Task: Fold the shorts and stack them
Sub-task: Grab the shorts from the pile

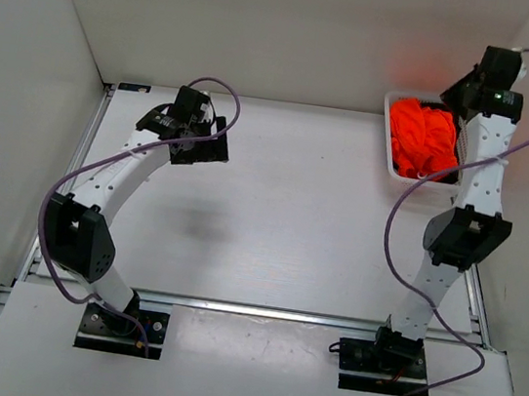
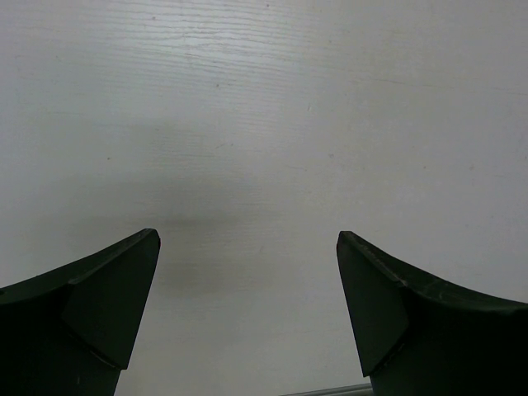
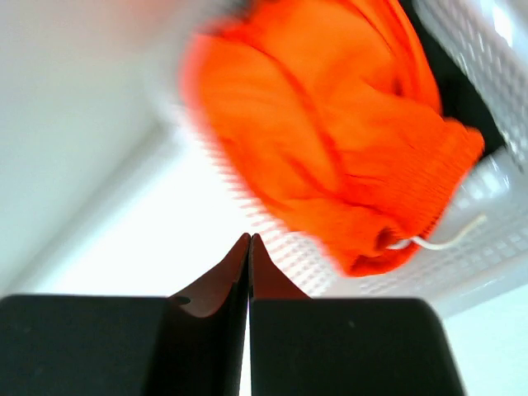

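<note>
The shorts (image 1: 423, 137) are a crumpled bright orange heap in a white mesh basket (image 1: 389, 142) at the table's back right. In the right wrist view the shorts (image 3: 330, 140) fill the upper part, with a white drawstring (image 3: 445, 241) hanging at the waistband. My right gripper (image 3: 249, 239) is shut, tips pressed together with nothing between them, held above the basket. My left gripper (image 2: 247, 247) stands wide open over bare white table at the back left, far from the shorts.
White walls close in the table at the back and on both sides. The basket's wall (image 3: 487, 49) lies close to the right arm (image 1: 476, 169). A metal rail (image 1: 259, 310) runs along the table's near edge by the arm bases.
</note>
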Robot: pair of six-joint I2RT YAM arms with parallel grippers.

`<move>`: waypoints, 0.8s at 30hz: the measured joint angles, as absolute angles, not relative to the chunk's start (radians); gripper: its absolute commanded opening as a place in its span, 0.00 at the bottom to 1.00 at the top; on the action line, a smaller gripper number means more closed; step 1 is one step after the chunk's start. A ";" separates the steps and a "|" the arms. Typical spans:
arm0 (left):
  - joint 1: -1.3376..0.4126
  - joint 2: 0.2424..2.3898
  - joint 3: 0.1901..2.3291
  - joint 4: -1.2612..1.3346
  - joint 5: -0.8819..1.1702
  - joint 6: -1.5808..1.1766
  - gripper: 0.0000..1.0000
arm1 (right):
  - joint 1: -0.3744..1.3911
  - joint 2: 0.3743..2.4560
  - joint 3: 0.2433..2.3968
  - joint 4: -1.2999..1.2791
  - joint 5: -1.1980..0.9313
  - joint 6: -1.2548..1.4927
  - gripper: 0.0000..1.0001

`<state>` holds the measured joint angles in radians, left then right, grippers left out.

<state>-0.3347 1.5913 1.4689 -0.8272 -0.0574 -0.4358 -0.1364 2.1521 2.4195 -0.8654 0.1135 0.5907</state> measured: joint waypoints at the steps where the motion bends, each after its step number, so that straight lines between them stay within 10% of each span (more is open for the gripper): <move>1: -0.335 1.586 1.468 -0.828 -0.056 -0.441 1.00 | -0.129 2.105 2.426 -0.854 0.108 0.585 0.00; 5: -0.334 1.527 1.445 -0.827 -0.055 -0.455 1.00 | -0.109 1.909 2.425 -0.807 0.097 0.553 0.00; 8: -0.324 1.454 1.427 -0.830 -0.053 -0.461 1.00 | -0.114 1.825 2.423 -0.802 0.102 0.532 0.58; 11: -0.316 1.391 1.423 -0.825 -0.048 -0.460 1.00 | -0.118 1.850 2.424 -0.824 0.133 0.495 0.83; 24: -0.312 1.487 1.404 -0.821 -0.044 -0.433 1.00 | -0.115 2.261 2.290 -0.991 0.267 0.364 0.99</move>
<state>-0.3122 1.4872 1.4036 -0.8211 -0.0437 -0.4332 -0.1146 2.2612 2.2902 -0.9913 0.2668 0.3645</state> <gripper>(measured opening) 0.998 0.985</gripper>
